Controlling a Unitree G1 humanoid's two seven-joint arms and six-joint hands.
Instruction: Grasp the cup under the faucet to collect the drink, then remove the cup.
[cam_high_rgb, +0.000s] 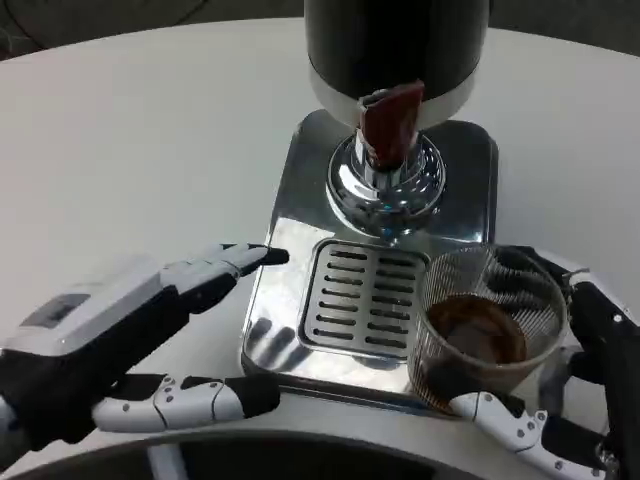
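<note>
- Two robot hands frame a drink dispenser on a round white table, seen from above.
- At the left, near the table's front edge, the left hand is raised with its white back up and its fingers spread apart, holding nothing. One fingertip reaches toward the left edge of the dispenser's base; a lower finger stretches through the air toward the base's front left corner.
- In the middle stands the dispenser: a square, mirror-bright metal base carrying a slotted drip grille in its front half.
- Behind the grille, a dark cylindrical tank rises toward the table's far edge. A chrome faucet with a dark red lever sticks out from its bottom, pointing down over the base.
- To the right, at the base's front right corner, is the cup: a clear, ribbed glass, upright, with dark brown drink in its bottom. It is held forward and to the right of the faucet, not beneath it, overlapping the right edge of the grille. Whether it rests on the base or is lifted just clear cannot be told.
- At the far right, by the table's front edge, the right hand grips the cup: black and white fingers wrap around its far right side, and another finger presses along its near lower wall.
</note>
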